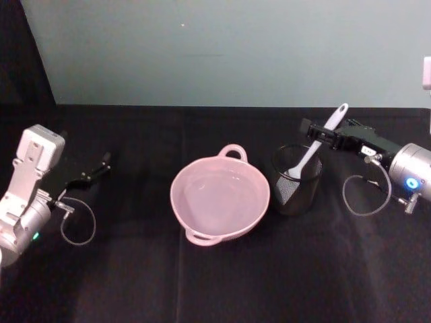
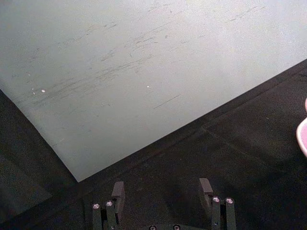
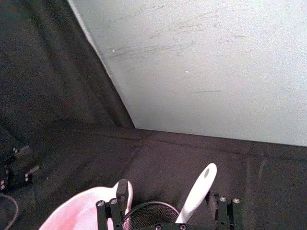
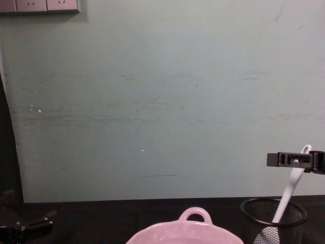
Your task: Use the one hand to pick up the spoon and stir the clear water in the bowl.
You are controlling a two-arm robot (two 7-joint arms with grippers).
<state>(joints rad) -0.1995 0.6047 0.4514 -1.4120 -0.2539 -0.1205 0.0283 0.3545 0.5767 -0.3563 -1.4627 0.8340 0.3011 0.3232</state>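
Right tool [image 1: 322, 136] hanging over mesh cup [image 1: 296, 180], fingers apart, straddling spoon [image 1: 316, 150] handle without clamping. Spoon leaning in cup, just right of pink bowl [image 1: 220, 197] on black tabletop [image 1: 135, 276]. Left tool [image 1: 94, 171] idling far left, fingers apart.

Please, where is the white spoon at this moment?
The spoon stands tilted in the black mesh cup, to the right of the pink bowl in the head view. The right hand is around its handle.
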